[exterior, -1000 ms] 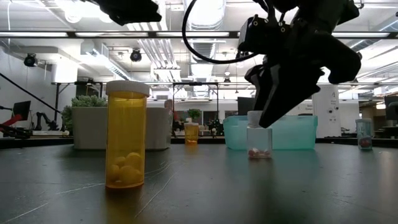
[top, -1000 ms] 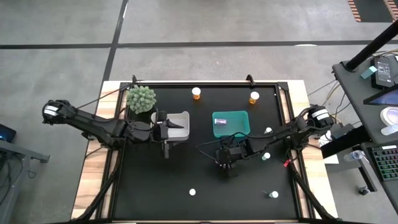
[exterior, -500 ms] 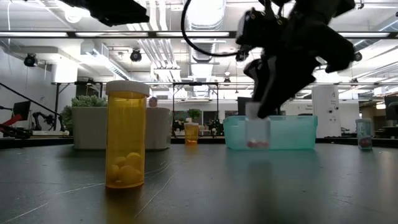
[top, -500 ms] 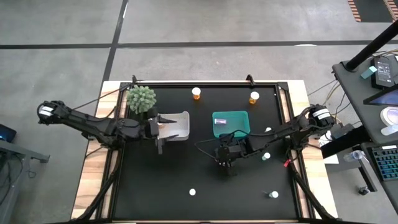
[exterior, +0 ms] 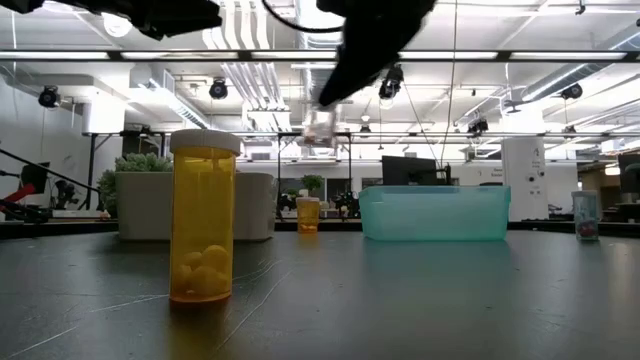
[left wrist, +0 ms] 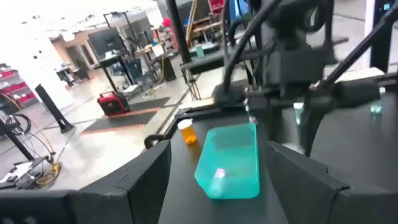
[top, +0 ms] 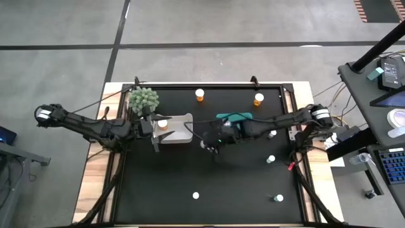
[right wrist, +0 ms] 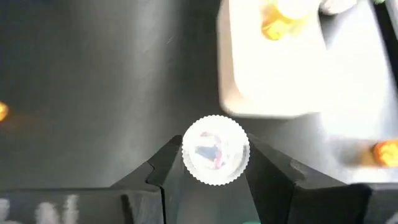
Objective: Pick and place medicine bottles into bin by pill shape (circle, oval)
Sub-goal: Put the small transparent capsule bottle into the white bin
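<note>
My right gripper (top: 207, 144) hangs between the teal bin (top: 243, 118) and the white bin (top: 179, 134), shut on a slim clear bottle (right wrist: 216, 151) with pinkish pills; the low view shows that bottle (exterior: 320, 130) high above the table. My left gripper (top: 155, 133) stands open at the white bin's left side, holding nothing. An amber bottle (top: 162, 124) lies in the white bin. Other bottles stand on the mat: amber ones (top: 200, 95) (top: 258, 99) at the far edge, white-capped ones (top: 271, 159) (top: 195, 196) (top: 278, 198) nearer. My right gripper pinches the clear bottle between its two fingers (right wrist: 166, 167), one on each side of the ribbed white cap rim (right wrist: 188, 167). The fingers slant down from the table's right. The bottle is lifted clear of the table.
A spiky green plant (top: 143, 100) stands beside the white bin at the far left. In the low view a large amber bottle (exterior: 204, 215) stands near the camera. The right arm crosses over the teal bin. Bare black mat (top: 158, 183) lies toward the near edge.
My right gripper has risen with the clear bottle, lifting it off the mat, and has swung toward the table's left, from the near side of the teal bin toward the white bin. My left gripper has drawn back toward the left edge, uncovering the amber bottle in the white bin.
</note>
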Robot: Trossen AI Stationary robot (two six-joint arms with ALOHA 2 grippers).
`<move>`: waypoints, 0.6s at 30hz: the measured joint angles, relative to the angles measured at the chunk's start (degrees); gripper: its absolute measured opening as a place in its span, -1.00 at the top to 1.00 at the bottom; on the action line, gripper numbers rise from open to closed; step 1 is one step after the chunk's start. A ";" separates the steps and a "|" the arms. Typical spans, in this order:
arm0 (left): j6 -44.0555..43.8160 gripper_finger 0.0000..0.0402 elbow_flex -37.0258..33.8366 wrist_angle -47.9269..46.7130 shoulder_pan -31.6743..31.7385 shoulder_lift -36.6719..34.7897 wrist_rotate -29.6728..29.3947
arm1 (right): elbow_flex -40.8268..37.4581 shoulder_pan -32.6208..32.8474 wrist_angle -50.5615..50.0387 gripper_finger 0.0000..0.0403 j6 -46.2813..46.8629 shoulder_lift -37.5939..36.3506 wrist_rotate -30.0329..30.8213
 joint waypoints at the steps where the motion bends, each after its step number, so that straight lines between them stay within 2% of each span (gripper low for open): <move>1: 0.00 -0.21 -0.07 -0.45 0.00 -0.54 -0.01 | 1.51 -0.79 0.05 0.32 -1.06 1.17 -0.04; 6: 0.43 -0.21 -1.20 -0.87 -0.04 -2.44 -0.02 | 9.51 -4.60 -0.31 0.31 -5.64 7.17 -0.89; 12: 0.47 -0.21 -2.10 -1.33 -0.04 -5.23 -0.04 | 20.56 -8.60 -0.33 0.31 -7.88 14.65 -6.53; 18: 0.29 -0.21 -2.28 -2.09 -0.04 -6.86 -0.07 | 33.65 -11.29 -5.21 0.30 -9.71 24.78 -6.67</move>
